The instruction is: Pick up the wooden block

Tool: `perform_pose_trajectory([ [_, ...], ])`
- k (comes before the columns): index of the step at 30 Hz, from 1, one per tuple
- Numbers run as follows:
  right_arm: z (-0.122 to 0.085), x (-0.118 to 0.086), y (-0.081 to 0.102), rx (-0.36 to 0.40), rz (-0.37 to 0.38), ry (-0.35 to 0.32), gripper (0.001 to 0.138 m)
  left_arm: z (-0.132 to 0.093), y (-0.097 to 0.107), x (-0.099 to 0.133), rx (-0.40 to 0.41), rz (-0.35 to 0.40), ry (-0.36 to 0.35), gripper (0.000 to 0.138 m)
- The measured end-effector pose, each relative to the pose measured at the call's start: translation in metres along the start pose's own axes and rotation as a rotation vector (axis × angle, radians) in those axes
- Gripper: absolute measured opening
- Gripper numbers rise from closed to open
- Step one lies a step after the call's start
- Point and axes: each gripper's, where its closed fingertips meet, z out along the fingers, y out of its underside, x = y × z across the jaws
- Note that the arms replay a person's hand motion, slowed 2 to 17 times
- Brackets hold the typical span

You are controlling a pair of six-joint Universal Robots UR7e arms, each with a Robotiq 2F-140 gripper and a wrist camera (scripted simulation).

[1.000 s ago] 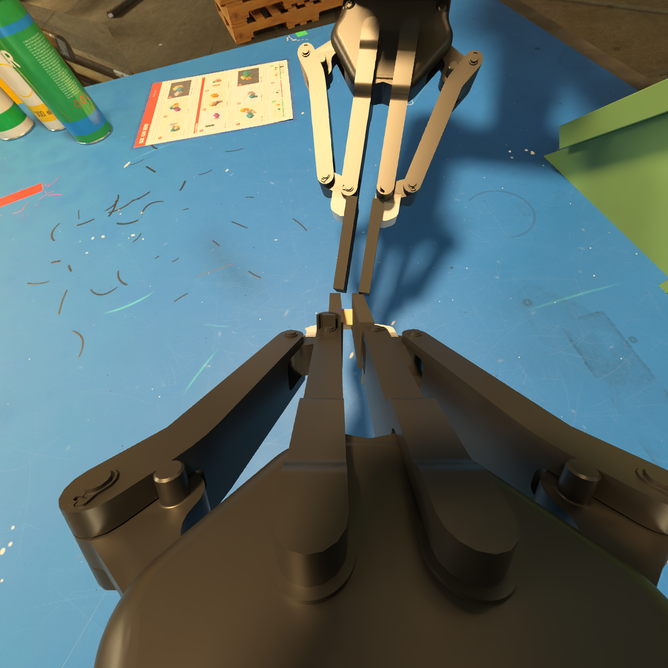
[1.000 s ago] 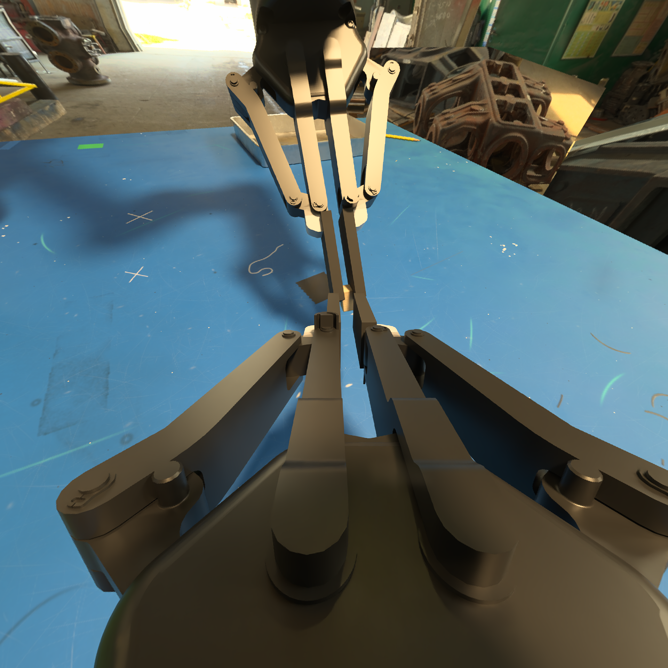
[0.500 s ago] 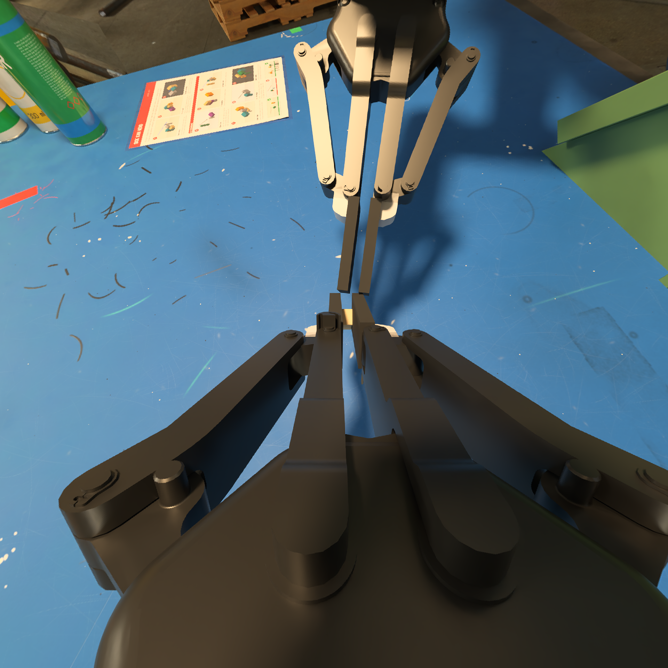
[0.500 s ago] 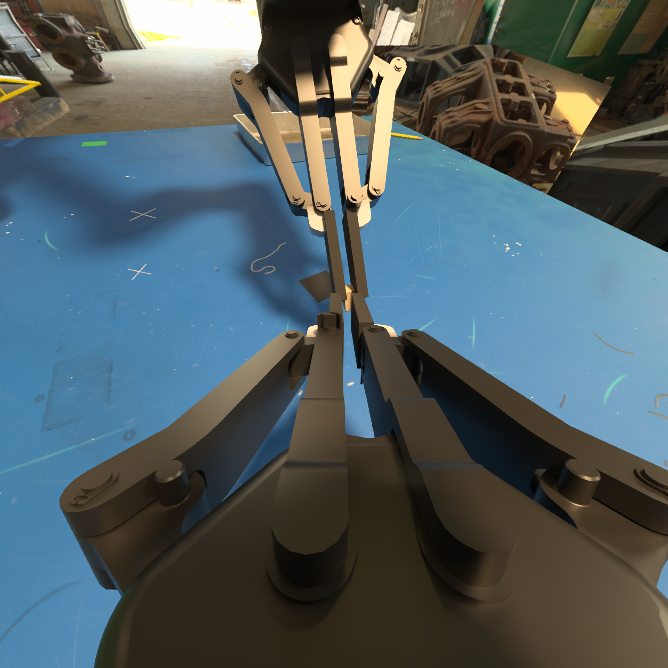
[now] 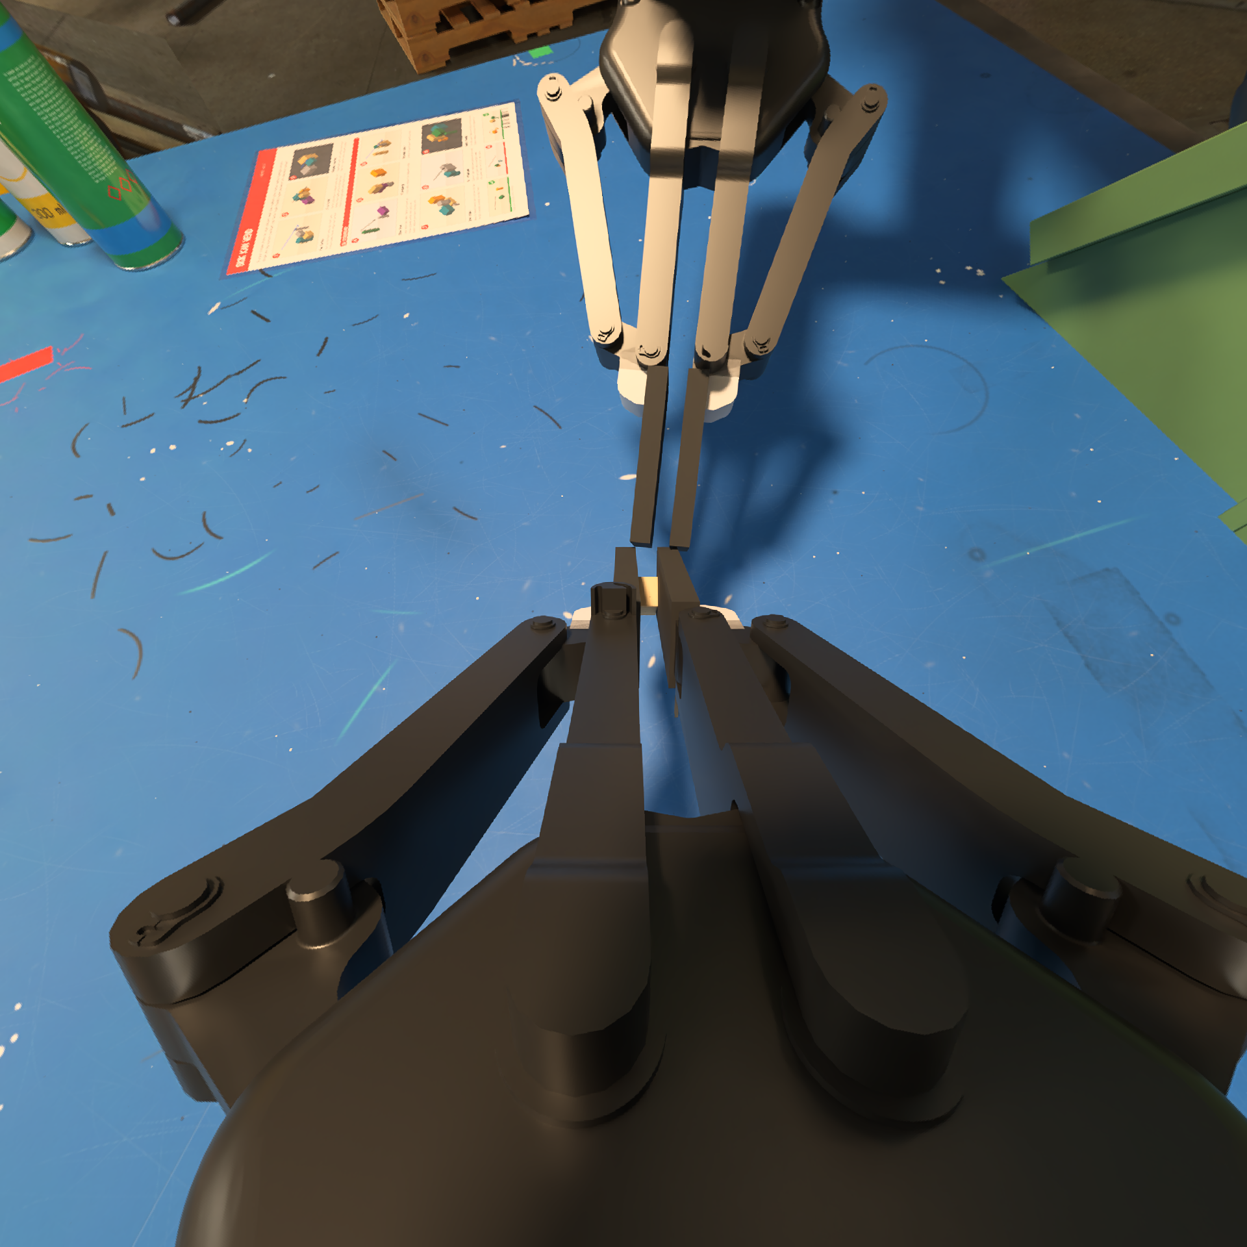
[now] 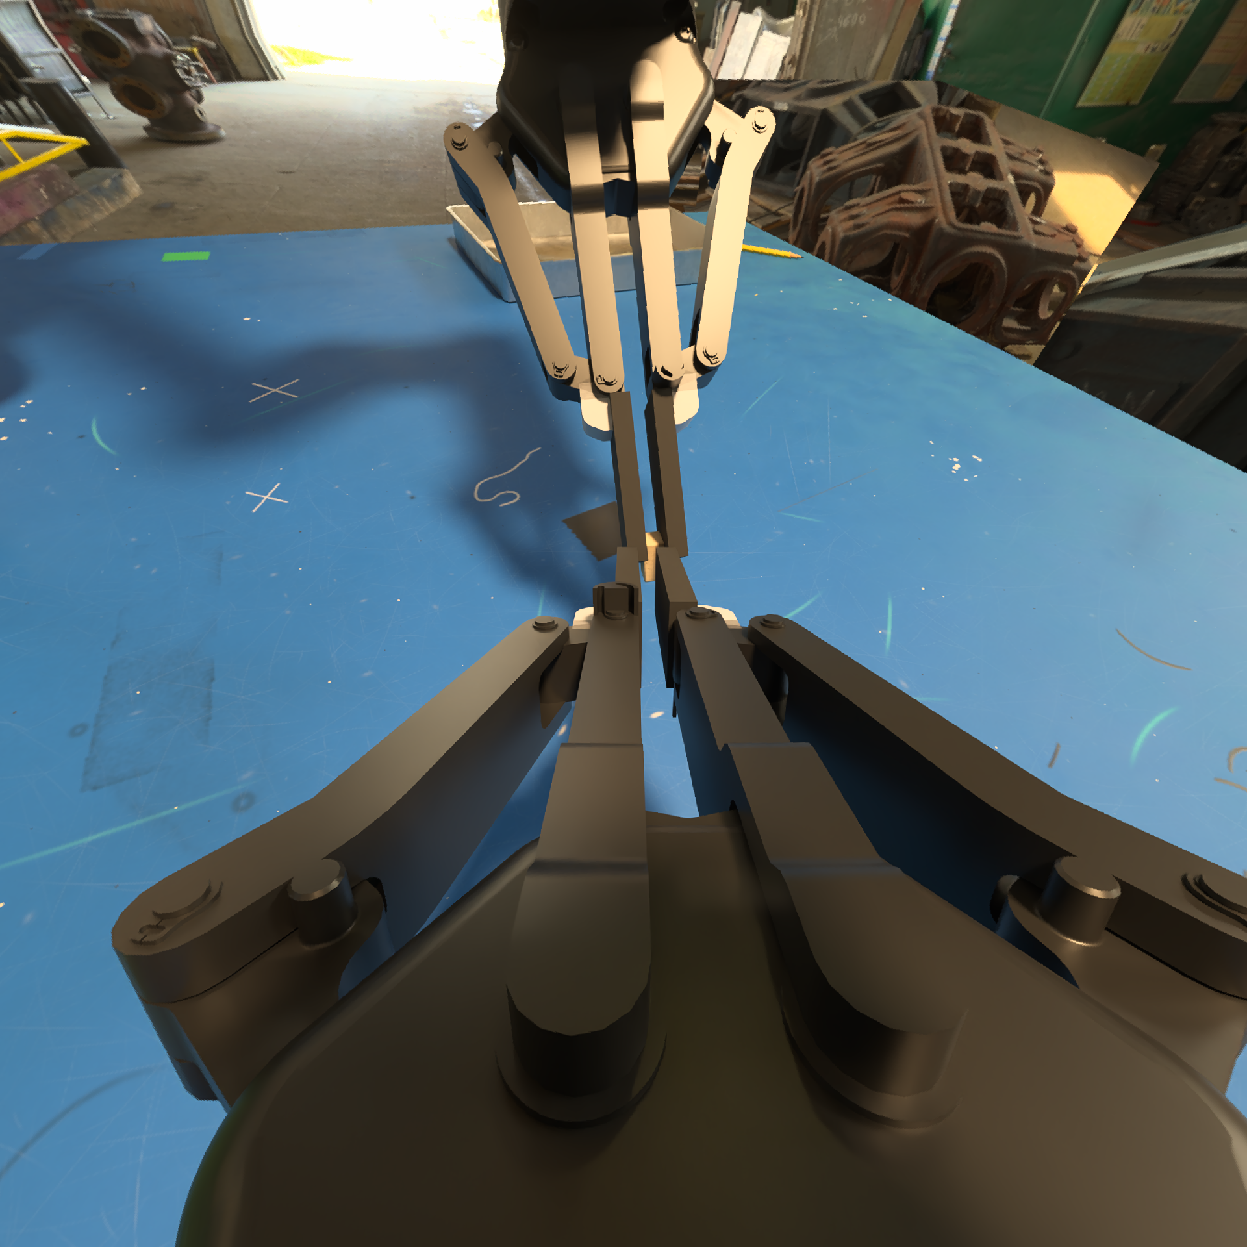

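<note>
Left wrist view: wooden block point(image 5: 648, 591) clamped between left pincer point(image 5: 646, 567) fingertips.

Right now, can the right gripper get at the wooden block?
Probably not as things stand: the block is pinched in the left gripper, whose fingers cover its sides. The right gripper faces them tip to tip, its own fingers nearly together.
</note>
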Motion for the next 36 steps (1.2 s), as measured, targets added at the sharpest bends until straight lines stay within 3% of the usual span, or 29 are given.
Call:
perform_pose_trajectory([
  [36, -0.0007, -0.0005, 0.0005, 0.004, 0.004, 0.000, 0.008, 0.0008, -0.0005, 0.0008, 0.006, 0.005, 0.012, 0.009],
])
